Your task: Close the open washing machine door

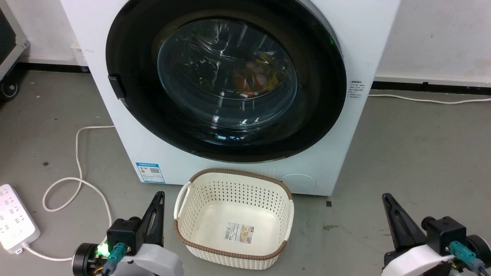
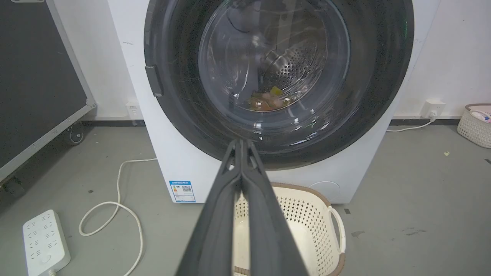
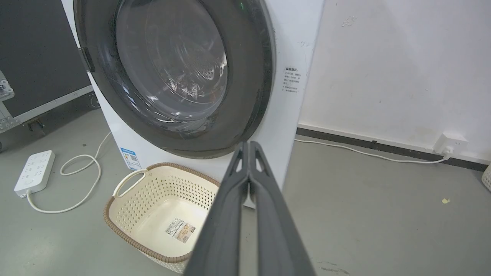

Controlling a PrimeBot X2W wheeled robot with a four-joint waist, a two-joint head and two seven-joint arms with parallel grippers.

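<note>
The washing machine door (image 1: 226,80) is a big round black frame with a bulging clear glass window, and it lies flat against the white machine's front. Coloured laundry shows through the glass. A small black handle (image 1: 116,86) sits on its left edge. The door also fills the top of the left wrist view (image 2: 276,69) and the right wrist view (image 3: 172,69). My left gripper (image 1: 159,195) rests low at the left, shut and holding nothing, its tips (image 2: 241,142) well short of the door. My right gripper (image 1: 385,197) sits low at the right, shut and empty (image 3: 248,143).
A cream perforated basket (image 1: 230,191) stands on the grey floor right before the machine, between my grippers. At the left lie a white power strip (image 1: 13,218) and a looping white cable (image 1: 76,180). A black wheeled case (image 2: 34,76) stands further left; another basket (image 2: 475,124) is far right.
</note>
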